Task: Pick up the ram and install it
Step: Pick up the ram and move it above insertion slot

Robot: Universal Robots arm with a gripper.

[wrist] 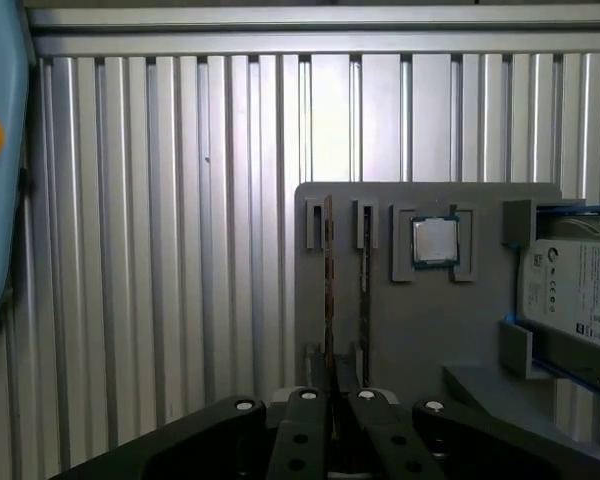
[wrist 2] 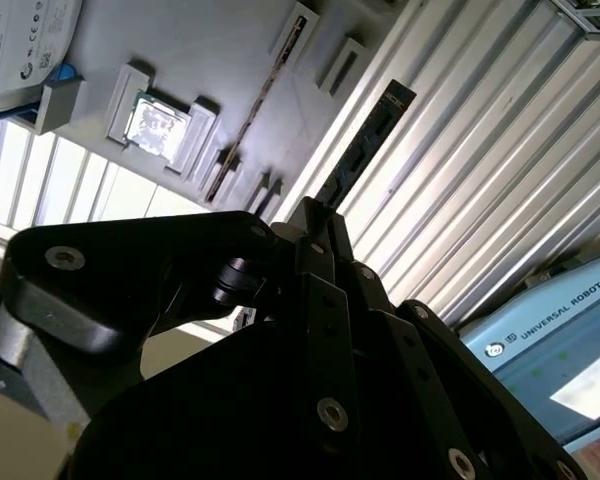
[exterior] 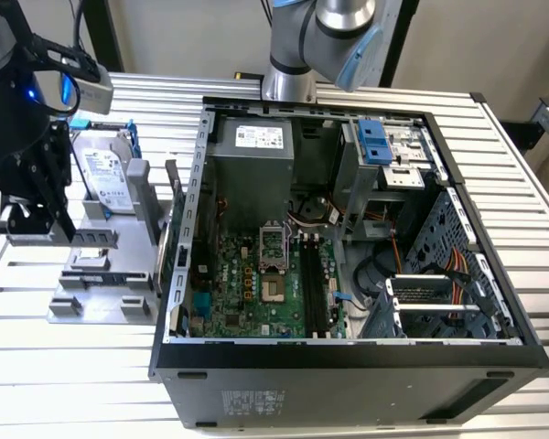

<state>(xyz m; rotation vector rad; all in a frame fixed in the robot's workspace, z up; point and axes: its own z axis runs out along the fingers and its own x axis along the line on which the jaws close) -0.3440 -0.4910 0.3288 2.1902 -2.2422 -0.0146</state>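
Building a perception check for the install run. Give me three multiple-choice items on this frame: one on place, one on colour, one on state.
1. Where is the square silver chip?
A. in a pocket of the grey tray
B. on the computer's board
C. on the bare table

2. What colour is the bracket round the hard drive?
A. red
B. blue
C. yellow

3. What is the hand doing?
A. open above the tray
B. shut on the memory stick
C. shut on the hard drive

Answers:
1 A: grey walls frame the chip in both wrist views.
2 B: blue strips edge the drive.
3 B: the stick juts out from between the closed fingers.
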